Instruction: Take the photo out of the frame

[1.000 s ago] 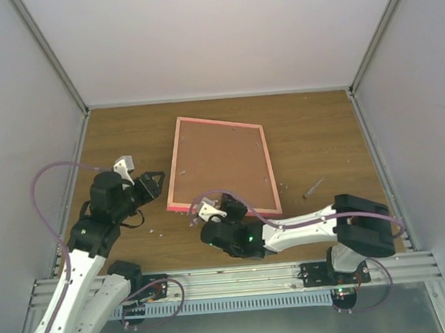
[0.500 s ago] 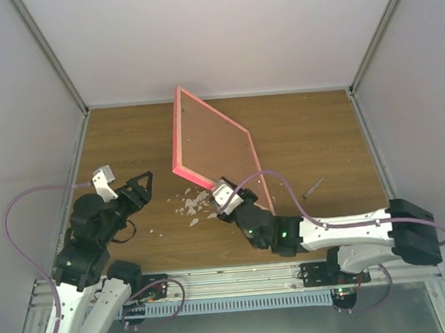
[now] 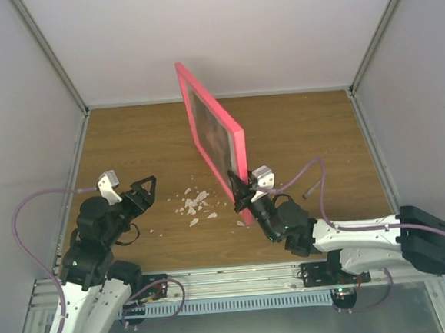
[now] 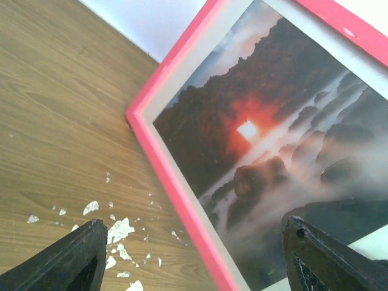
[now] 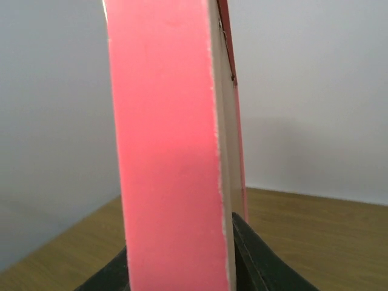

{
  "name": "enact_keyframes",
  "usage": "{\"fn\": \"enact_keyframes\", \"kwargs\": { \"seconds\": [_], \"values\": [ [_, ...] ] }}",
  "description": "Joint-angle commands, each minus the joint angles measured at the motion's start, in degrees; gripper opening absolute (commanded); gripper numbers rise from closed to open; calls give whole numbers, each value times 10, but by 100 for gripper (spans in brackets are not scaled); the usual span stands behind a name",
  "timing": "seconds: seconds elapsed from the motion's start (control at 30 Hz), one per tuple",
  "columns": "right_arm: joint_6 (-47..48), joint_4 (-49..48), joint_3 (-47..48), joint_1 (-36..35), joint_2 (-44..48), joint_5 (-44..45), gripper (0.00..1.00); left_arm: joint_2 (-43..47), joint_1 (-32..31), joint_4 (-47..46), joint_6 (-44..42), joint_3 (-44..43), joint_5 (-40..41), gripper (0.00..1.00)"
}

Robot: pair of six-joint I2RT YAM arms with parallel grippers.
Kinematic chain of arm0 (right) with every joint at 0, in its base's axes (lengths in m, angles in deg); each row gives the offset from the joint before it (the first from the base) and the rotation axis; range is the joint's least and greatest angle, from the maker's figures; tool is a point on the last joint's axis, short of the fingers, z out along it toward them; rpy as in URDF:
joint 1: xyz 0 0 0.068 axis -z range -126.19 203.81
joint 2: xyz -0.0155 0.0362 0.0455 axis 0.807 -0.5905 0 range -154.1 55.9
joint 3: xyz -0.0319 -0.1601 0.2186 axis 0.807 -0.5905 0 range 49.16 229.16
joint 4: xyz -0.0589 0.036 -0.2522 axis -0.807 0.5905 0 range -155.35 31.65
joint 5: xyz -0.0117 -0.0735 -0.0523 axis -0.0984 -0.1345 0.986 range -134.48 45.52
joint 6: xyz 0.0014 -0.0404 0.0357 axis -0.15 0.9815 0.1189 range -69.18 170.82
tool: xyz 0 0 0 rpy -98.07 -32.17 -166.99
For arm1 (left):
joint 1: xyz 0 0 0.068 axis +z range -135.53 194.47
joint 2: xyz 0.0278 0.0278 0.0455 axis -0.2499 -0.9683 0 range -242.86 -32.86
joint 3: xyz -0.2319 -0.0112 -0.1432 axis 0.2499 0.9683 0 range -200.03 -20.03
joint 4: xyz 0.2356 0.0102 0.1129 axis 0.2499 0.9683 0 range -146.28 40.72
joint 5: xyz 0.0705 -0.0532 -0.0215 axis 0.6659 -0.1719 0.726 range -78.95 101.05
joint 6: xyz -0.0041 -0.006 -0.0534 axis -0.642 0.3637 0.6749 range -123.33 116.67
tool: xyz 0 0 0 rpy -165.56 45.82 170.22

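Observation:
The pink-red frame (image 3: 240, 146) stands nearly upright on its long edge across the middle of the table. Its front faces left. The photo (image 3: 211, 133) is inside it, a seascape with a red sun, filling the left wrist view (image 4: 273, 139) behind a white mat border (image 4: 148, 110) and pink rim (image 4: 176, 194). My right gripper (image 3: 242, 194) is shut on the frame's near upright edge; the right wrist view shows the frame's pink edge (image 5: 163, 151) pinched between the black fingers (image 5: 257, 260). My left gripper (image 3: 149, 189) is open and empty, left of the frame, pointing at the photo.
White flakes (image 3: 194, 203) lie scattered on the wooden table between my left gripper and the frame, also in the left wrist view (image 4: 118, 230). A small thin stick (image 3: 313, 186) lies right of the frame. Grey walls enclose the table on three sides.
The frame lay flat, back side up; my right gripper has swung it up onto its edge, showing the flakes beneath. My left gripper pulled back a little towards the near left.

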Motion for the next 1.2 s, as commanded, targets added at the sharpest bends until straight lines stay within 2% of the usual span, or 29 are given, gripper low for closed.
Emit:
{"fn": "enact_keyframes", "kwargs": {
  "seconds": [0.0,0.17,0.33,0.67,0.9,1.0,1.1,1.17],
  "values": [
    [-161,-166,-19,21,-5,17,1,4,2,-38,10,12,-7,79],
    [-361,-140,-64,46,-23,90,1,2,2,-41,13,32,-15,80],
    [-576,0,-69,53,-20,148,1,2,3,-47,12,59,-18,80],
    [-976,241,-93,79,-39,128,1,-8,3,-56,14,81,-32,80],
    [-1135,335,-96,79,-79,81,2,-13,3,-63,17,91,-41,80],
    [-1186,385,-83,80,-94,61,14,-19,3,-63,16,94,-44,80],
    [-1205,407,-82,78,-101,43,17,-22,2,-68,16,101,-47,80],
    [-1214,407,-86,77,-105,34,24,-26,2,-71,18,105,-50,80]
  ]
}}
